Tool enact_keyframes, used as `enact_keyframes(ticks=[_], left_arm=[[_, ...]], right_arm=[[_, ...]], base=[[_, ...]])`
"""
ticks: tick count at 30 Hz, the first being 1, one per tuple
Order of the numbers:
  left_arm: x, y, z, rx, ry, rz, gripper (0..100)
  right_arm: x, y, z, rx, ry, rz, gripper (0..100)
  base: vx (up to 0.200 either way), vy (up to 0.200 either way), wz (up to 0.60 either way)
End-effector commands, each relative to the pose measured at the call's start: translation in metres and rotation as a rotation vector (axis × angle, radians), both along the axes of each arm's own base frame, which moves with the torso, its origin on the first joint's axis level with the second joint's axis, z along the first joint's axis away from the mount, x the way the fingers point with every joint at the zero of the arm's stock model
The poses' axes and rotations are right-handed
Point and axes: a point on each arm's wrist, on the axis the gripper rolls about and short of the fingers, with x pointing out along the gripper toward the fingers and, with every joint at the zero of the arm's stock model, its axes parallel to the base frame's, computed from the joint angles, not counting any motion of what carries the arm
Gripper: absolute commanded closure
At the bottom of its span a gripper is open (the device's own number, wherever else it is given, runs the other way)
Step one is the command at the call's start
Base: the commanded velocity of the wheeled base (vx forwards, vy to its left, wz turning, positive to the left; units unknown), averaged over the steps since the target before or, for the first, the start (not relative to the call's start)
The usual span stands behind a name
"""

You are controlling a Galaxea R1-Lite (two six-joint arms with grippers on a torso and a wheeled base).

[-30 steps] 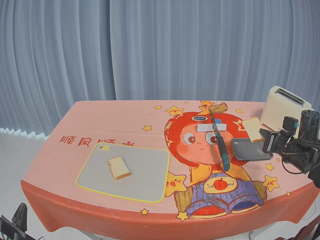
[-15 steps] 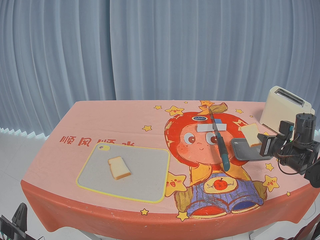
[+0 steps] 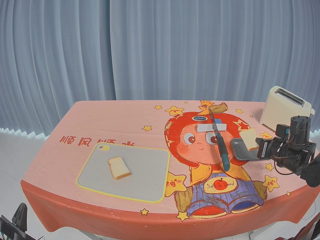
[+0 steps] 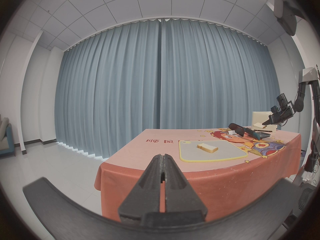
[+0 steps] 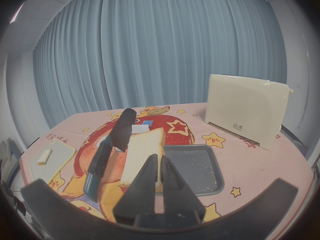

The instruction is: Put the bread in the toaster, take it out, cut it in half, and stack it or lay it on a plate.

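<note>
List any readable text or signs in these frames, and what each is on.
Red characters on the tablecloth beside the cutting board: partly covered, not readable whole.
Apple badge and dark oval on the tablecloth: lettering too small to read surely.
Dark mark on the toaster side: a maker's mark, left unquoted.

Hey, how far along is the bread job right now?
Mostly done, it seems: nothing sticks out of the toaster, the knife lies unheld and the bread is in two pieces, so toasting and cutting look finished. In hand: the right gripper holds one bread half above the grey tray. Left: set it down, then fetch the other half from the cutting board.
</note>
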Motion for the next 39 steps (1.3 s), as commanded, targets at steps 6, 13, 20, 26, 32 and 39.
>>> enact_keyframes(ticks=[6, 13, 20, 26, 32, 39], left_arm=[[0.000, 0.000, -0.005, 0.000, 0.000, 0.000, 100], [0.000, 0.000, -0.005, 0.000, 0.000, 0.000, 100], [0.000, 0.000, -0.005, 0.000, 0.000, 0.000, 100], [0.000, 0.000, -0.005, 0.000, 0.000, 0.000, 100], [0.000, 0.000, -0.005, 0.000, 0.000, 0.000, 100], [0.000, 0.000, -0.005, 0.000, 0.000, 0.000, 100]], right_arm=[[0.005, -0.004, -0.012, -0.017, 0.049, -0.023, 100], [0.009, -0.004, -0.024, -0.034, 0.093, -0.034, 100], [0.011, -0.004, -0.031, -0.064, 0.110, -0.077, 100], [0.013, -0.004, -0.031, -0.076, 0.108, -0.098, 100], [0.014, -0.005, -0.029, -0.072, 0.099, -0.104, 100], [0.018, -0.008, -0.028, -0.070, 0.092, -0.119, 100]], base=[[0.000, 0.000, 0.00], [0.000, 0.000, 0.00], [0.000, 0.000, 0.00], [0.000, 0.000, 0.00], [0.000, 0.000, 0.00], [0.000, 0.000, 0.00]])
